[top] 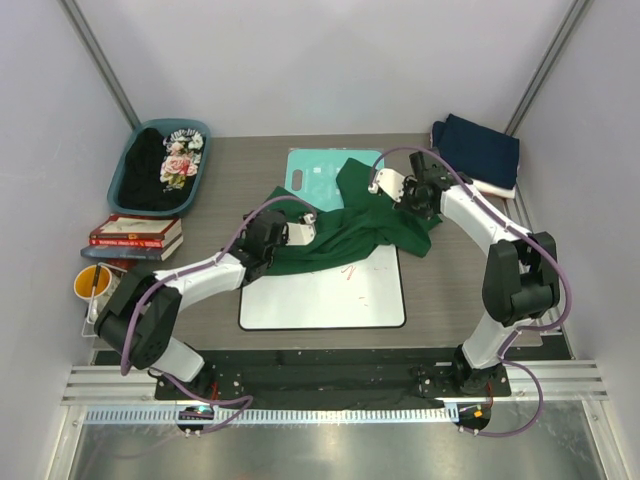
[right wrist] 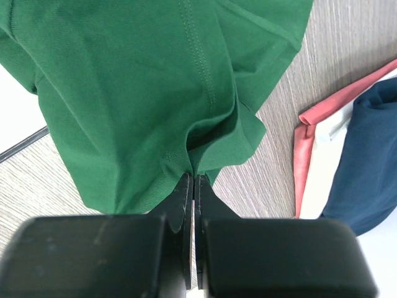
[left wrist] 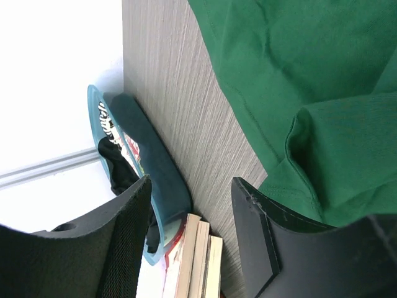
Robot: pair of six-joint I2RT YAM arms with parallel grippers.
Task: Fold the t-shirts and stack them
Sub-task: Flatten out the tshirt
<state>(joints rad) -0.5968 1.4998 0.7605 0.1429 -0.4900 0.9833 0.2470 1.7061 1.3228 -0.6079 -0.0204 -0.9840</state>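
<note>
A dark green t-shirt (top: 355, 228) lies crumpled across the middle of the table, partly over the whiteboard and the teal board. My right gripper (right wrist: 194, 180) is shut on a pinched fold at the shirt's right edge (right wrist: 142, 81); in the top view the gripper (top: 398, 195) sits over the shirt's right part. My left gripper (left wrist: 192, 211) is open and empty at the shirt's left edge (left wrist: 298, 74), with bare table between its fingers (left wrist: 254, 230); it shows in the top view (top: 275, 232). Folded navy (right wrist: 366, 161), white (right wrist: 322, 167) and reddish (right wrist: 304, 155) shirts are stacked at the back right (top: 478, 150). A black floral shirt (top: 165, 165) lies in a basket.
A teal basket (top: 200, 170) stands at the back left, also in the left wrist view (left wrist: 149, 167). Stacked books (top: 135, 235) and a yellow cup (top: 93, 285) are at the left edge. The whiteboard (top: 325, 295) lies at the front middle and the teal board (top: 312, 170) behind it.
</note>
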